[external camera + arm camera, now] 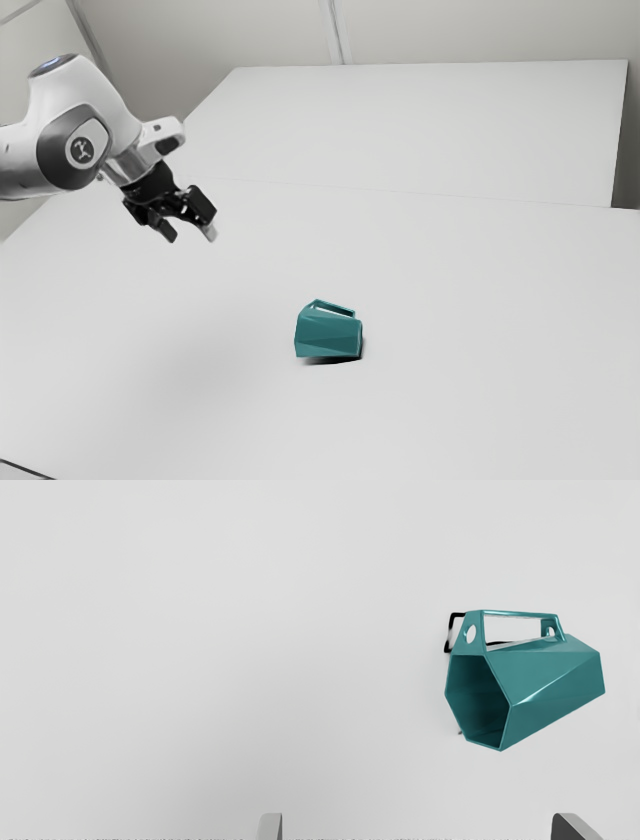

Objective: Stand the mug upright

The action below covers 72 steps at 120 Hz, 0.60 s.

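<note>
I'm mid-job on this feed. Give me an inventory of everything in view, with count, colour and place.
Mug: one, teal, lying on its side on the table, handle uppermost.
Table: one, white, under the mug.
Flat surface: one, white, beyond the table.
Walls: at least two, pale grey, in the background.
Thin line: one, dark, exterior view's lower left; I can't tell what it is.
Arm: one, white and grey, above the table.
Hand: one, black, two open fingers, above the table.

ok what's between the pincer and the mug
No object: in the exterior view, just air over bare white table separates the open, raised pincer from the teal mug lying on its side.
</note>
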Each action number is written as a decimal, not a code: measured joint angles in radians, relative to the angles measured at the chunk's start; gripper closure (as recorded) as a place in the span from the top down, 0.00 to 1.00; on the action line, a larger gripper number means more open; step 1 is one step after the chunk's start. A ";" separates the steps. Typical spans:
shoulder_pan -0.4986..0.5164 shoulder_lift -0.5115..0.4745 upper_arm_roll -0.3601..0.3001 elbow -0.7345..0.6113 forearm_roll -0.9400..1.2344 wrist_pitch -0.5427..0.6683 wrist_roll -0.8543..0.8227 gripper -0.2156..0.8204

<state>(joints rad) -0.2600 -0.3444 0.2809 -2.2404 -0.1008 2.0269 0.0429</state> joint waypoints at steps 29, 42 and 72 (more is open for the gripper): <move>-0.031 -0.020 0.025 -0.083 -0.090 0.096 -0.048 0.77; -0.032 -0.019 0.026 -0.108 -0.142 0.120 -0.051 0.76; -0.016 0.017 0.047 -0.173 -0.311 0.176 0.003 0.75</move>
<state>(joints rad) -0.2756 -0.3269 0.3284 -2.4133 -0.4113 2.2026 0.0457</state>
